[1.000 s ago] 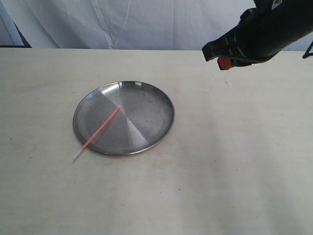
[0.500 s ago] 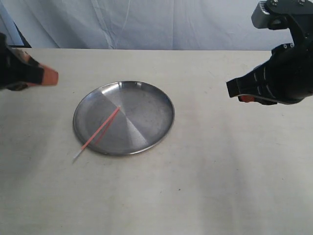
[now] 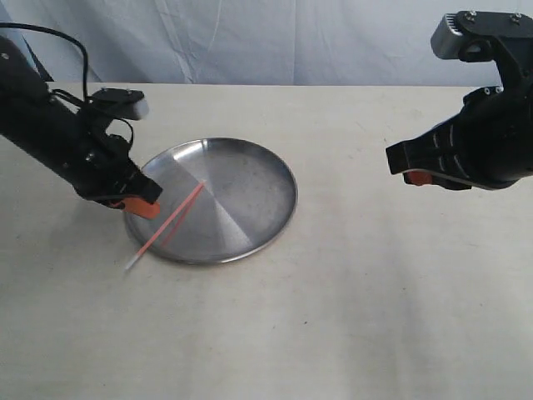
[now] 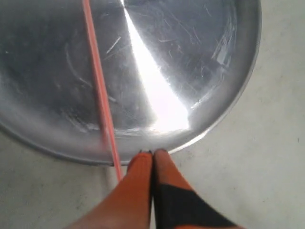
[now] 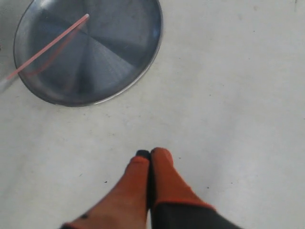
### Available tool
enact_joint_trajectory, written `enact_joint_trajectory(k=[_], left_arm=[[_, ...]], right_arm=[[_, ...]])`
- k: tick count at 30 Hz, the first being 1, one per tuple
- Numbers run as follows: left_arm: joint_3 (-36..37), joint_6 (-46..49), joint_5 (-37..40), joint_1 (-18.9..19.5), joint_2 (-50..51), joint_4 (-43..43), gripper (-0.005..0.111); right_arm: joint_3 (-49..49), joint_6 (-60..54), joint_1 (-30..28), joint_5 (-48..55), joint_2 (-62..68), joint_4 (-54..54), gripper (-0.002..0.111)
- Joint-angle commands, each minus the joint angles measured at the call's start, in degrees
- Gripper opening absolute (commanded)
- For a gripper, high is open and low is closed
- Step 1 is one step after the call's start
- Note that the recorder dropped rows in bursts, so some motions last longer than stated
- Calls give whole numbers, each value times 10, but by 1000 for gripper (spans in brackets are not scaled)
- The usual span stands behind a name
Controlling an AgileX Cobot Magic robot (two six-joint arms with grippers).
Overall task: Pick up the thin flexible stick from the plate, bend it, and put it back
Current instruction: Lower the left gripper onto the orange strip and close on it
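Left gripper (image 4: pixel 152 155) is sitting fully closed, pads pressed together, carrying nothing. Its tips are hanging low at the rim of the plate (image 3: pixel 279 218), just beside the stick (image 4: pixel 99 93). I can't tell whether they're touching it.

The stick is lying straight. One end is resting near the plate's centre, and the whitish end is poking out over the rim above the desk (image 3: pixel 350 325), on my left arm's side.

Right gripper (image 5: pixel 150 153) is also closed and empty. It's hovering over bare desk, well apart from the plate.

How I'm judging the handling:
- It's looking very light and thin, and I'm expecting it to flex easily rather than resist.
- It's probably slick on the brushed metal, so a nudge from closed tips is likely sending it rolling or skating.
- The end resting on the dish is giving me nothing to get under.
- The stretch crossing the rim is bridging a small gap, so I'm treating that as the place to take hold.

Plan I'm leaning toward:
- The left jaws are needing to open before anything else.
- I'm straddling the stick at the rim and pinching it lightly, since a hard squeeze is risking a kink.
- Once it's lifted, the right gripper is taking the far end for the bend.
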Motion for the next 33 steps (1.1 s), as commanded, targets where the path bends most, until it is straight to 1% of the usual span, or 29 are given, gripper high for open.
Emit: enact_joint_trajectory(k=[1, 4, 5, 6, 9, 10, 11, 12, 13, 14, 15, 17, 20, 26, 28, 33], left_arm=[[-18, -48, -31, -58, 13, 102, 0], [-18, -162, -69, -85, 18, 230, 0], [-18, -186, -72, -90, 20, 251, 0], [-18, -207, -81, -91, 26, 264, 0], [-22, -207, -93, -91, 45, 256, 2], [-23, -207, -96, -91, 49, 247, 7], [-26, -194, -96, -91, 52, 220, 18], [-26, -179, -99, -91, 52, 207, 23], [-26, -161, -109, -91, 52, 197, 39], [-26, -161, -113, -91, 52, 198, 44], [-26, -161, -127, -91, 52, 205, 52], [-26, -161, -142, -91, 52, 222, 59], [-26, -161, -156, -91, 60, 258, 60], [-26, -163, -140, -96, 92, 247, 60], [-26, -163, -149, -99, 98, 236, 60], [-26, -163, -175, -100, 103, 240, 60]], right_arm=[[2, 1, -3, 1, -4, 1, 0], [2, 1, -3, 4, -4, 1, 0], [2, 1, -3, 4, -4, 1, 0], [2, 1, -3, 4, -4, 1, 0], [2, 1, -3, 5, -4, 1, 0], [2, 1, -3, 5, -4, 1, 0], [2, 1, -3, 6, -4, 1, 0], [2, 1, -3, 6, -4, 1, 0], [2, 1, -3, 7, -4, 1, 0], [2, 1, -3, 9, -4, 1, 0], [2, 1, -3, 11, -4, 1, 0], [2, 1, -3, 14, -4, 1, 0], [2, 1, -3, 17, -4, 1, 0], [2, 1, -3, 17, -4, 1, 0], [2, 1, -3, 17, -4, 1, 0], [2, 1, -3, 17, -4, 1, 0]])
